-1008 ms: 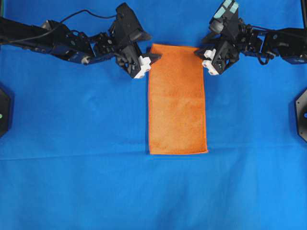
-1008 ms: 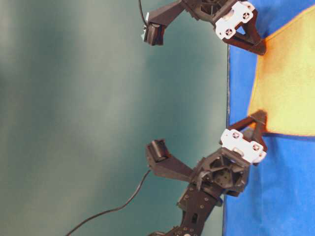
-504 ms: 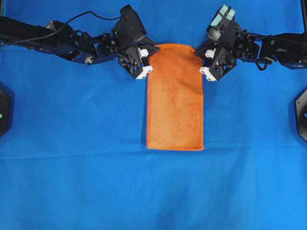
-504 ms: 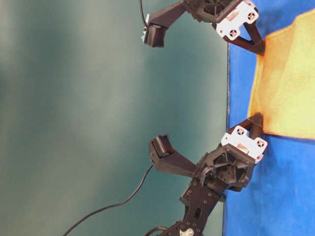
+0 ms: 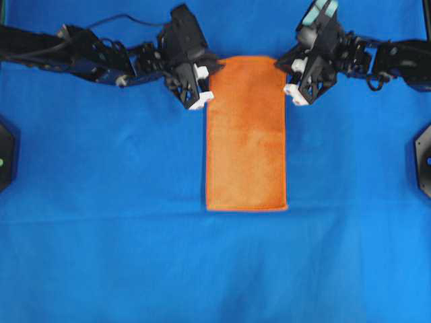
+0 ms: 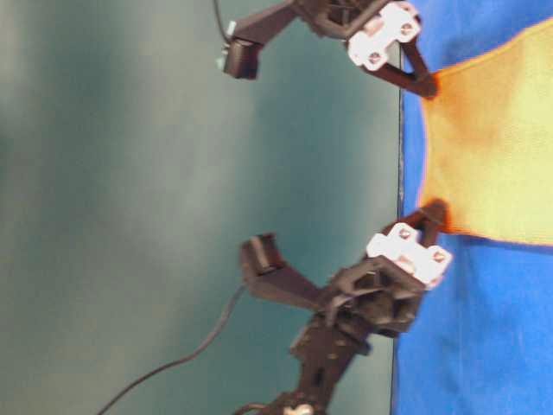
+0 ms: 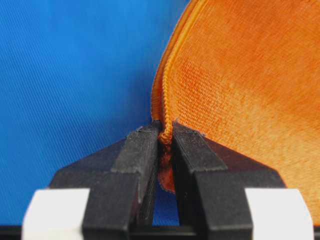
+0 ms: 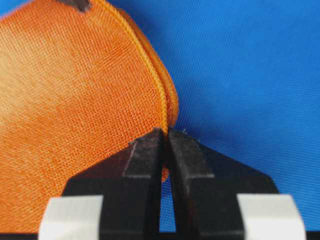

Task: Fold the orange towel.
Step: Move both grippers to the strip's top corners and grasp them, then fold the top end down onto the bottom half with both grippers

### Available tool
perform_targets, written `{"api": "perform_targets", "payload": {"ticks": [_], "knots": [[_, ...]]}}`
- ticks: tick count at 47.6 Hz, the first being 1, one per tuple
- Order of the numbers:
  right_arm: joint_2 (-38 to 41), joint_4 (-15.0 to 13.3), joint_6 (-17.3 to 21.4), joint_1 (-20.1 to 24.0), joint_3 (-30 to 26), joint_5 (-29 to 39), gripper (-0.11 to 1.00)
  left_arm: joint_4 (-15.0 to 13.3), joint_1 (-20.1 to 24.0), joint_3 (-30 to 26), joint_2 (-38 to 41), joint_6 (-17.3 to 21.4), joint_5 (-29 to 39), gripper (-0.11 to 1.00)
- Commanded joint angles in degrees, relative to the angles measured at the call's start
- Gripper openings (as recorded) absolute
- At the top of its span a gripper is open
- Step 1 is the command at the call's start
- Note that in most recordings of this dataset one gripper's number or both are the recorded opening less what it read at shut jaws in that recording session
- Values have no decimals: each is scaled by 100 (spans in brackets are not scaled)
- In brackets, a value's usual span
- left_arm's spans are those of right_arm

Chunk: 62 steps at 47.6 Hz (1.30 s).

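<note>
Blue cloth [image 5: 101,202] under orange towel [image 5: 246,141] (pinched).

My orange towel [image 5: 246,134] lies as a long, narrow rectangle on the blue cloth [image 5: 101,202], not yet folded, its stitched hem running along the edges. Its near end rests flat, while the two far corners are lifted off the cloth, one pinched in my left gripper [image 7: 165,137] and the other in my right gripper [image 8: 165,136]. The fuzzy weave shows bright orange with a lighter hem, and the held end curves up between the two pinched corners.
</note>
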Motion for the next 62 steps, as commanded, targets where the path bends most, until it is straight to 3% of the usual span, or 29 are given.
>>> {"api": "perform_targets", "payload": {"ticks": [1,14,24,42,54,62], "knots": [[-378,-9,-9,-18,-88,97,4,9,0,-44,-369,62,18,7],[-686,-9,9,9,-18,185,4,9,-62,0,-510,97,325,6],[-993,26,105,343,211,185,4,0,-290,158,-791,123,378,7],[-1705,501,141,1564,791,246,4,9,-1160,457,-1389,53,1055,6],[-1661,817,132,2417,826,501,4,0,-1907,431,-1336,35,1318,6],[-1503,940,132,2698,791,633,4,-9,-2224,422,-1239,-44,1327,6]]}}
